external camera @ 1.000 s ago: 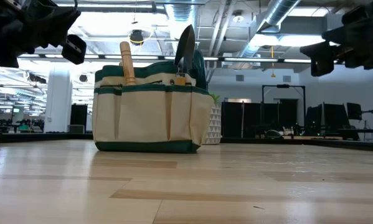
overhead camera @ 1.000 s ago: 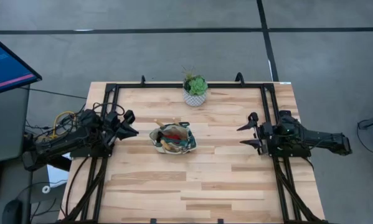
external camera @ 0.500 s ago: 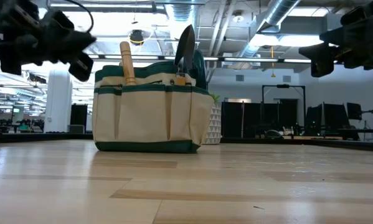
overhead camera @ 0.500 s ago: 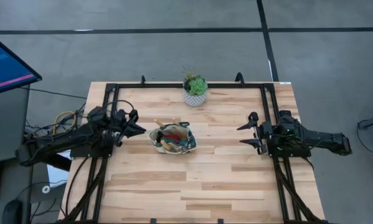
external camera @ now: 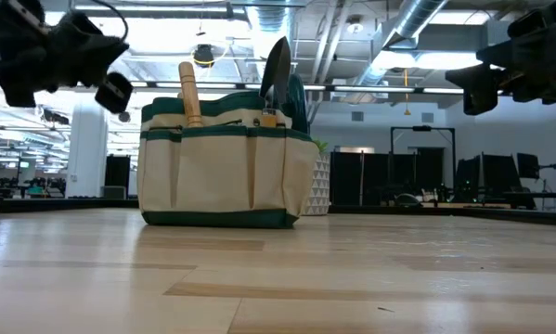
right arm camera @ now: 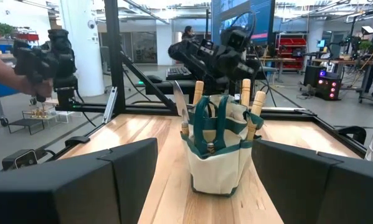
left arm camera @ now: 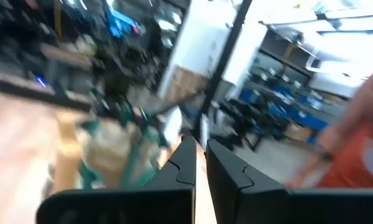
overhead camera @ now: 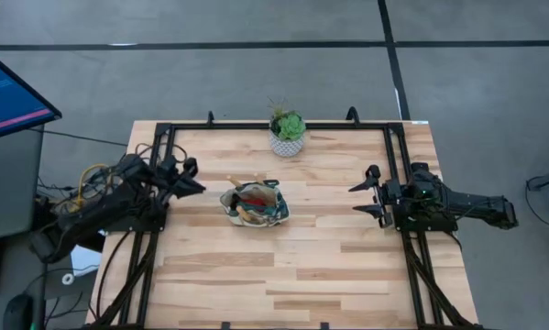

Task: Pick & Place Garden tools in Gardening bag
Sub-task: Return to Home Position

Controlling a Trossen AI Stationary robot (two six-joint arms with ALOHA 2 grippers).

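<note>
left gripper (overhead camera: pixel 188 176) fingers nearly together, empty | gardening bag (overhead camera: pixel 254 203) just ahead of its tips | right gripper (overhead camera: pixel 367 192) spread wide, well apart from bag | garden tools (external camera: pixel 278 72): tops poke out, rest hidden inside

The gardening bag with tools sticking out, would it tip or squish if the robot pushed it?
Probably squish a bit: the gardening bag looks like soft fabric, so its sides would likely give. It seems unlikely to tip, sitting wide and flat on the table. The trowel and wooden handle standing tall inside may wobble or lean.
</note>
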